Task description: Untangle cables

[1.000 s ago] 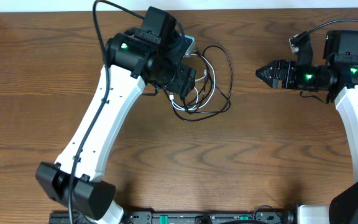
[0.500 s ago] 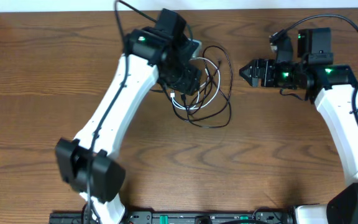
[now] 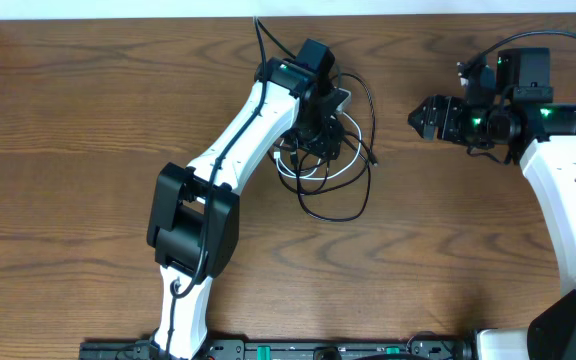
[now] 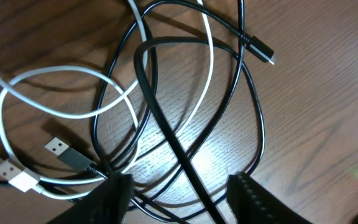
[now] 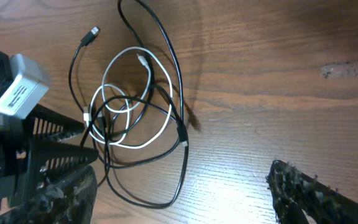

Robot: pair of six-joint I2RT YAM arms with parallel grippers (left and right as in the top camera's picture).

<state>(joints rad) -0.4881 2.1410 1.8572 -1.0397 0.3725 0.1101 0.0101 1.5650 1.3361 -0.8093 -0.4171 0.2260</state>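
The cables point(image 3: 353, 205) lie in one tangle on the table's far middle, several black loops crossed with a white one point(image 3: 308, 178). My left gripper point(image 3: 315, 135) hangs right over the tangle. In the left wrist view its jaws point(image 4: 182, 202) stand apart, a thick black cable point(image 4: 166, 130) and thinner black strands running between the fingertips, nothing pinched. The white cable point(image 4: 42, 78) loops at left beside two USB plugs point(image 4: 58, 148). My right gripper point(image 3: 420, 118) is open, off to the right of the tangle. Its view shows the tangle point(image 5: 182, 158) ahead at left, fingers point(image 5: 312, 196) wide.
A small plug end point(image 4: 263, 51) lies loose on bare wood at the tangle's edge. The left arm's white links point(image 3: 238, 140) cross the table from the front edge. The left wrist's grey camera block point(image 5: 17, 93) borders the tangle.
The left arm has swung right and reached farther over the tangle, its jaws narrower than before. The cable loops shifted a little. The right gripper came left, then drew back right.
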